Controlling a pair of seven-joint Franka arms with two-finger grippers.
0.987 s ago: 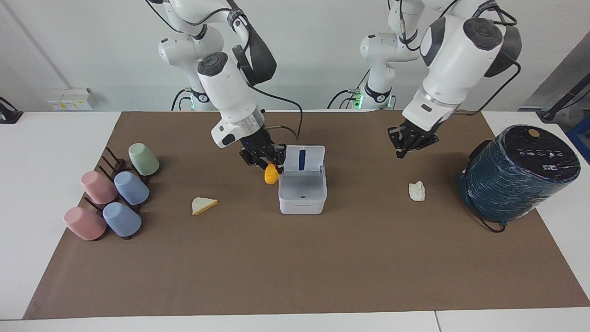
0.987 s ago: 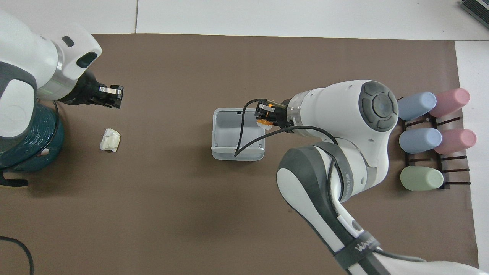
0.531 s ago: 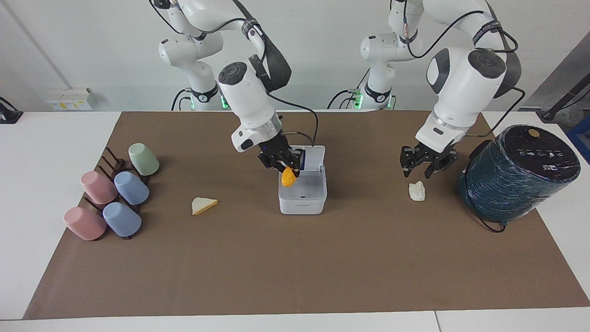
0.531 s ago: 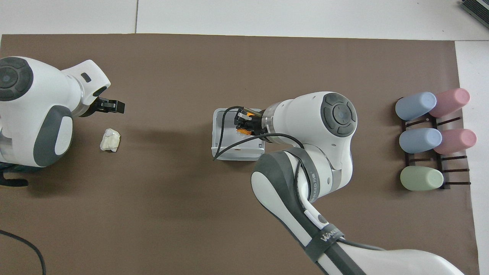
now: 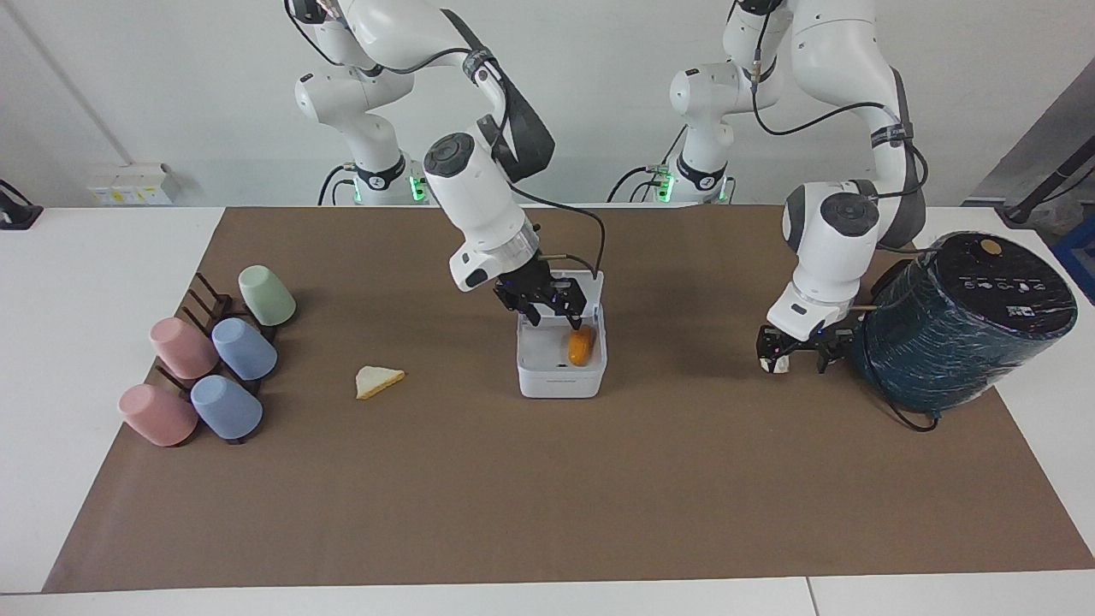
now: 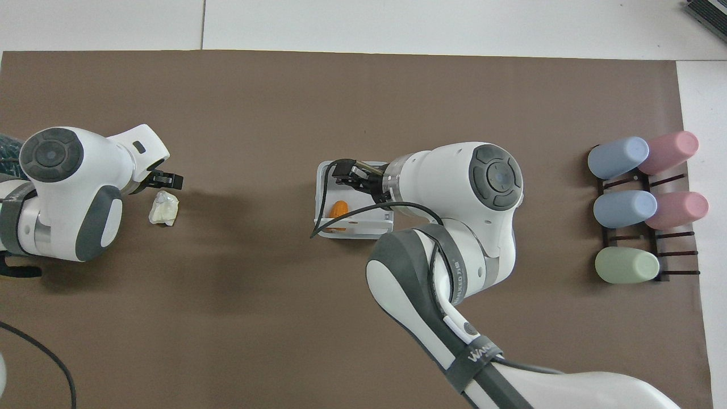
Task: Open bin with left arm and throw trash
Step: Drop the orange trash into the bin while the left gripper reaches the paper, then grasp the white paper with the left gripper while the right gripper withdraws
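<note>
1. A brown mat (image 5: 547, 496) covers the white table (image 5: 94, 282) before a pale wall.
2. The bin (image 5: 561, 382) stands mid-mat, lid up, the corn piece (image 5: 581, 346) inside.
3. The right gripper (image 5: 552, 306), open and empty, hangs over the bin.
4. The left gripper (image 5: 797, 351), jaws spread, hangs beside the paper wad (image 6: 163, 207).

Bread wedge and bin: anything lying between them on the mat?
Nothing: bare brown mat between the bread wedge and the bin, clear in the facing view.

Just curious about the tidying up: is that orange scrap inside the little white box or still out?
Inside. The orange scrap lies on the floor of the open white box.
</note>
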